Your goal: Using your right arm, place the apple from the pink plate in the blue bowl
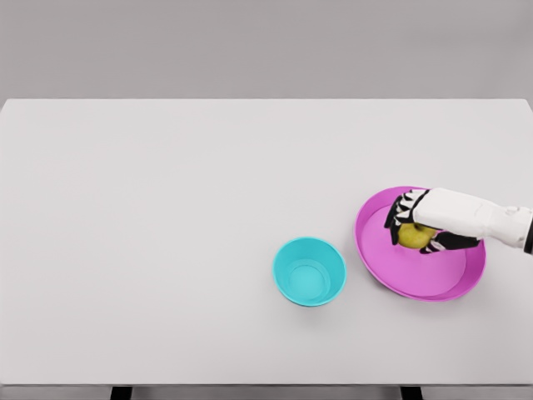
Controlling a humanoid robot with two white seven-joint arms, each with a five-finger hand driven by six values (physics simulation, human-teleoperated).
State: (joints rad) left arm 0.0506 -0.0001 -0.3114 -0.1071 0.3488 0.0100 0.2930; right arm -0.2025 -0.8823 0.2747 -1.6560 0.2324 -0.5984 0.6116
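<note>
Right hand reaches in from the right edge of the head view, lower right of the frame, its white arm crossing the far rim of the pink plate. Dark fingers curl over the left side of the apple, with the thumb along its lower right, so the hand looks wrapped around the fruit. Whether the grip is firm is hard to say, since the hand covers most of the yellow-green surface. That apple sits on the plate's upper middle, apparently not lifted clear. Blue bowl stands just left of the plate, below centre of the frame, upright and holding nothing. Left arm does not show.

My reading is that the grasp step is in hand. Next the apple wants raising clear of the plate rim, carrying left over the bowl, then releasing low.
</note>
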